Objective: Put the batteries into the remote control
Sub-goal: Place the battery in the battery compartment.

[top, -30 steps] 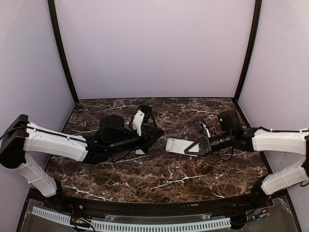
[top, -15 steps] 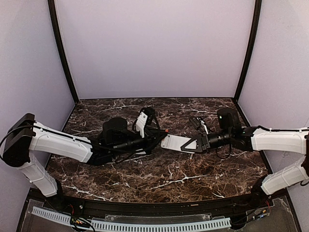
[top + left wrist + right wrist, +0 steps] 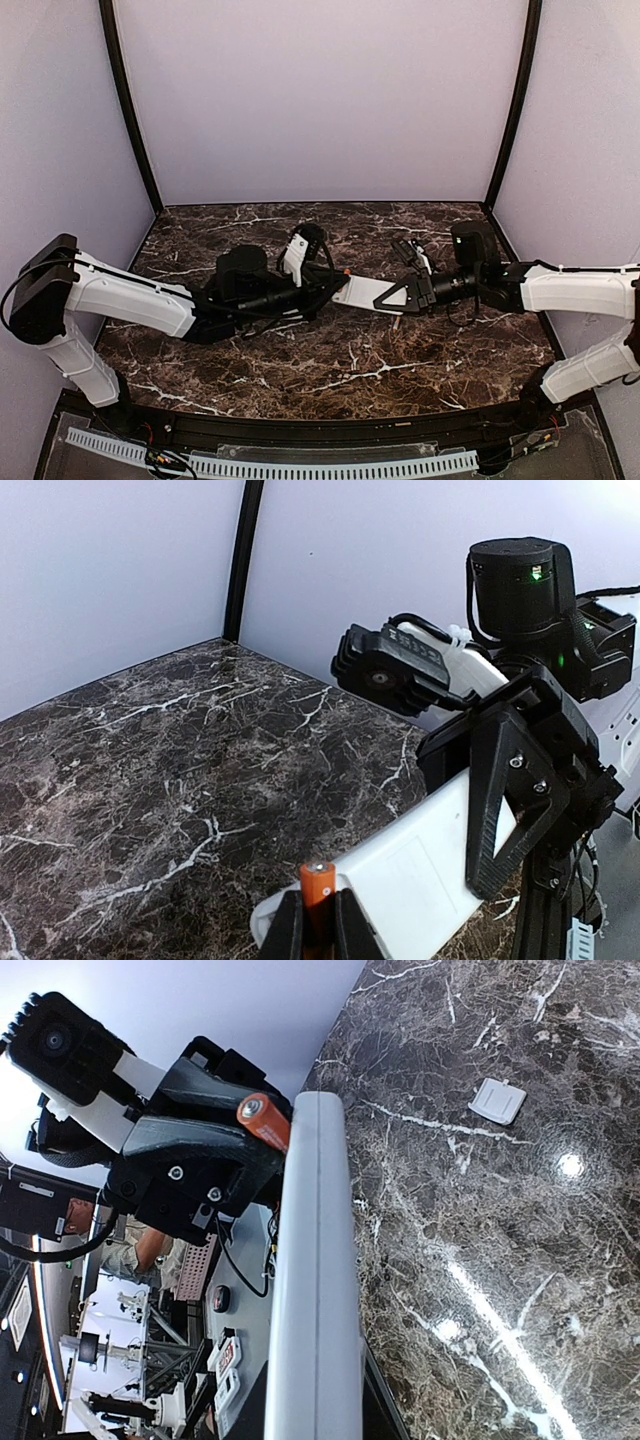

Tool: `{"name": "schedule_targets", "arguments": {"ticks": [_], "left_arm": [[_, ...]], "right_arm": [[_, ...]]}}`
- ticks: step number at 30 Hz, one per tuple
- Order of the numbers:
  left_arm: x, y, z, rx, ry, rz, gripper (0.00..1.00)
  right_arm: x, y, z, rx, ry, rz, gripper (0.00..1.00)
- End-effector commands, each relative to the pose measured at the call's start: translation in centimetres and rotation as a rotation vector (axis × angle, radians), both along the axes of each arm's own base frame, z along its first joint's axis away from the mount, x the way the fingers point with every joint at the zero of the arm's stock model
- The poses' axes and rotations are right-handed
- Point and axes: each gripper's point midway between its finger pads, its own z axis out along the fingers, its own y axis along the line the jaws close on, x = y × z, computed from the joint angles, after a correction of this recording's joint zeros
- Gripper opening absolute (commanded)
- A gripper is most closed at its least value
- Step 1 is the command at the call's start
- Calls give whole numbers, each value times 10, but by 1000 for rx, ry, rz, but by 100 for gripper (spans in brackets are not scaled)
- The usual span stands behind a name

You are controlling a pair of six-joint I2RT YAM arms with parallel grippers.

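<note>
My right gripper (image 3: 402,294) is shut on the remote control (image 3: 358,293), a slim white handset held above the table, plain back up, its free end pointing left. My left gripper (image 3: 333,279) is shut on an orange battery (image 3: 344,271). In the left wrist view the battery (image 3: 318,892) stands between my fingertips, its metal tip at the remote's (image 3: 420,875) free end; I cannot tell whether they touch. In the right wrist view the remote (image 3: 310,1290) shows edge-on, with the battery (image 3: 262,1118) beside its far end. No other battery shows.
A small white rectangular plate (image 3: 497,1100) lies flat on the dark marble table (image 3: 330,370). The table is enclosed by lilac walls with black corner posts (image 3: 128,110). Both arms reach in above the table's middle.
Both arms have moved toward each other. The remote's free end has come left and the battery right, so the gap between them has closed.
</note>
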Motion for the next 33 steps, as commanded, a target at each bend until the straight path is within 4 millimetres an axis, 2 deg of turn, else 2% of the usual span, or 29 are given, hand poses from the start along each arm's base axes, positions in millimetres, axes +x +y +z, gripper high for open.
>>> {"name": "schedule_targets", "arguments": {"ticks": [1,18,33], "left_arm": [[5,0,10,-13,-34,39,3],[9,9,5,11,-41,87,11],[7,12,6,15,-36,87,22]], "right_arm": [[-2,6,29,68,-67,26,0],[1,5,32,51,-83,16,0],[3,4,28,23,-105,12,0]]}}
